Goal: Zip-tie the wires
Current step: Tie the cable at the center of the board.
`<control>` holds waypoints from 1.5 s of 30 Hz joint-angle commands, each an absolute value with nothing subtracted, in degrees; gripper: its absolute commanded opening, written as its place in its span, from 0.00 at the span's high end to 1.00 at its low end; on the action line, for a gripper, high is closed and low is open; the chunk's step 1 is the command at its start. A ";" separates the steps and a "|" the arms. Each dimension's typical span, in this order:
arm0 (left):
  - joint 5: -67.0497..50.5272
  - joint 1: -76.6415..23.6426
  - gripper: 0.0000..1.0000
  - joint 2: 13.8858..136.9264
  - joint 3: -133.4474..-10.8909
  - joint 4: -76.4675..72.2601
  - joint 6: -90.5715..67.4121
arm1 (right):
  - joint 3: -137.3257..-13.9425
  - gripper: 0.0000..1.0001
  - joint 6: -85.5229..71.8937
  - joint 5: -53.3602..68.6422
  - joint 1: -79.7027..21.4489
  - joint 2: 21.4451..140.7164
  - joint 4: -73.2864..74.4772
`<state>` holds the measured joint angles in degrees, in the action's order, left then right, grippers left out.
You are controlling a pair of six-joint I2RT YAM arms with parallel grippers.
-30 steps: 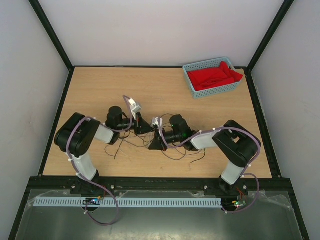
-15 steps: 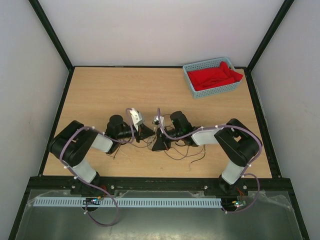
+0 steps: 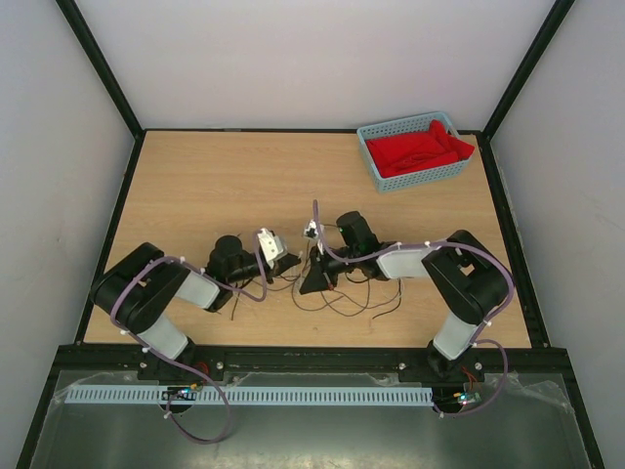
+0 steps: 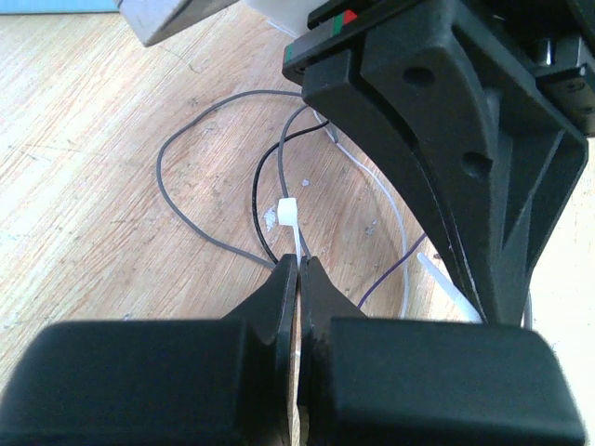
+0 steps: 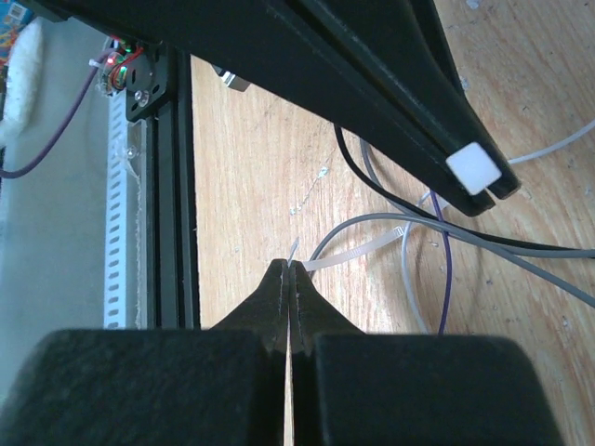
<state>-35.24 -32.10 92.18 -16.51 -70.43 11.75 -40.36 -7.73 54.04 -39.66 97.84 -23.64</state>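
Left jaws are pinched fully together on the zip tie (image 4: pixel 289 212). They've got the strip just short of its little square head, which pokes out right ahead of the tips. Right jaws are clamped tight too, nipping the tail end of the same strip at their very tips. Makes sense: one end each, so the pale band can go round the wires (image 4: pixel 160 175) and the tail can be fed to the head. Looks like the threading/cinching stage, nothing snug yet, w/ the band bowing wide and loose between the two sets of jaws. Wires sprawl on the bench (image 3: pixel 195 176) under and ahead of both: grey, black, one purple, loops crossing. Prob. some strands lie outside the band, can't tell. Tight quarters, as the right jaws loom just beyond the left tips. Blue basket (image 3: pixel 420 178) w/ red cloth (image 3: pixel 415 147) sits well beyond both jaws, no bother.
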 commanded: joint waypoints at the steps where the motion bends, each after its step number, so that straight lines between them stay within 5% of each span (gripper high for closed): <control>1: -33.82 -33.34 1.00 91.36 -15.89 -73.74 15.98 | -41.99 1.00 -8.12 58.98 -39.12 97.41 -21.63; 14: -32.12 -35.83 1.00 90.07 -14.63 -74.31 19.01 | -50.35 1.00 -2.66 60.51 -37.64 99.76 -4.45; 45: -31.81 -37.68 1.00 85.84 -12.86 -75.42 18.99 | -50.24 1.00 4.53 68.91 -35.16 99.07 1.19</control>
